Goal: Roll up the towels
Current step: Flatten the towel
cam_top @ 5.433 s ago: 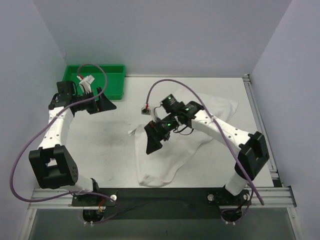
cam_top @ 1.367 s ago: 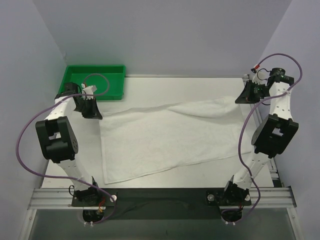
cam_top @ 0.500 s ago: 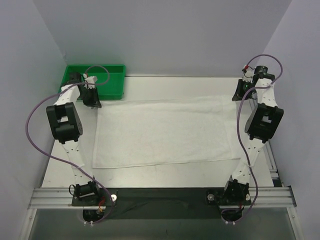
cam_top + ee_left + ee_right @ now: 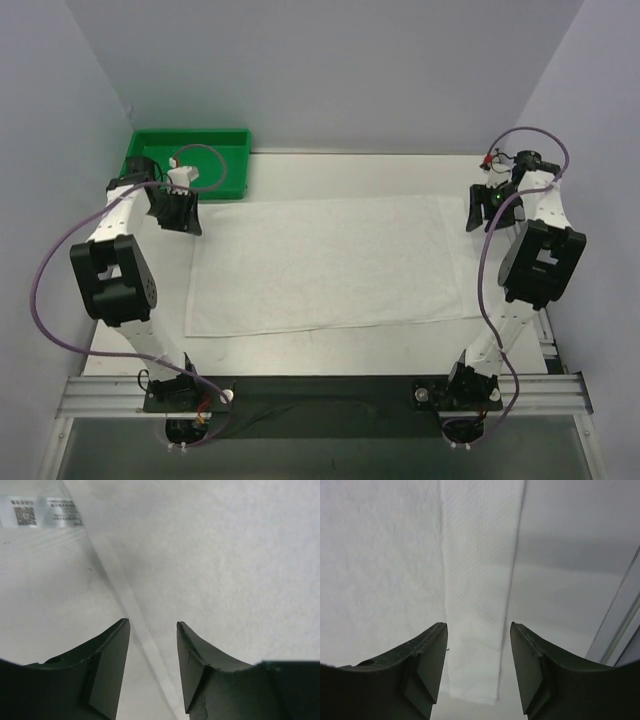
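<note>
Soft, even light from above fills the overhead view. The pale grey tabletop point(image 4: 330, 345) is bright without glare, and the large white terry-cloth towel point(image 4: 330, 265) barely stands out against it. Shadows are faint. In the wrist views, the black left end effector point(image 4: 152, 625) and right end effector point(image 4: 478, 626) at 6 o'clock look dark and slightly blurred. The towel's weave shows sharp at 12 o'clock in the right wrist view.

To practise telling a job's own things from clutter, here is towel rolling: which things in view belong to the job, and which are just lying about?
Belong to the job:
white towel, spread flat
left gripper, open
right gripper, open

Just lying about:
green plastic tray, far left corner
QR-code label
</note>
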`<state>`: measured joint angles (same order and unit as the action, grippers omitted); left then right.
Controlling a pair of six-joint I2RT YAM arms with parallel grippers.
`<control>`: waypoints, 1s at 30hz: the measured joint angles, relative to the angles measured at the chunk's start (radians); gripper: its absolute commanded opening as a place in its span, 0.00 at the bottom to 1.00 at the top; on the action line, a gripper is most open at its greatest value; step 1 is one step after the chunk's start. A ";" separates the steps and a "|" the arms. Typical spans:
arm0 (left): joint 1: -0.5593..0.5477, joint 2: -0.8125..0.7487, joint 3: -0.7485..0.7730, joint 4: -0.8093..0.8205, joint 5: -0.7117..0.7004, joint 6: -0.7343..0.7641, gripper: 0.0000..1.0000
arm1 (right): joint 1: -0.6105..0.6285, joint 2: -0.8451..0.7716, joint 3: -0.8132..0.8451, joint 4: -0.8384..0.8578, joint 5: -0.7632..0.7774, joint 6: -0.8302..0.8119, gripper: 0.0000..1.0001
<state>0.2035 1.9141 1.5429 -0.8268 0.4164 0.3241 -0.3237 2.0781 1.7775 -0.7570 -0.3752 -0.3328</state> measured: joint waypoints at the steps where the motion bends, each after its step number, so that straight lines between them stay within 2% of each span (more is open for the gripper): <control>1: -0.003 -0.050 -0.043 -0.008 0.002 0.029 0.50 | -0.003 -0.042 -0.043 -0.020 -0.002 -0.033 0.50; 6: -0.055 -0.198 -0.248 -0.041 -0.002 0.147 0.45 | -0.003 -0.196 -0.254 -0.091 -0.006 -0.158 0.37; 11: -0.121 -0.192 -0.428 -0.050 -0.031 0.192 0.42 | 0.005 -0.191 -0.418 -0.115 -0.005 -0.225 0.30; 14: -0.145 -0.168 -0.473 -0.052 -0.065 0.196 0.40 | 0.013 -0.150 -0.464 -0.125 -0.001 -0.243 0.29; 18: -0.148 -0.122 -0.435 -0.069 -0.085 0.172 0.40 | 0.025 -0.084 -0.462 -0.117 0.011 -0.234 0.28; 23: -0.129 -0.009 -0.281 -0.106 -0.117 0.126 0.40 | 0.051 -0.059 -0.416 -0.125 0.029 -0.187 0.29; 26: -0.114 0.034 -0.203 -0.085 -0.125 0.126 0.43 | 0.075 -0.056 -0.404 -0.116 0.036 -0.172 0.32; 30: -0.108 0.027 -0.196 -0.055 -0.120 0.145 0.51 | 0.086 -0.071 -0.404 -0.126 0.032 -0.180 0.34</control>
<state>0.0956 1.9411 1.3472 -0.8822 0.2962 0.4694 -0.2375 2.0071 1.3735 -0.8829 -0.3435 -0.5125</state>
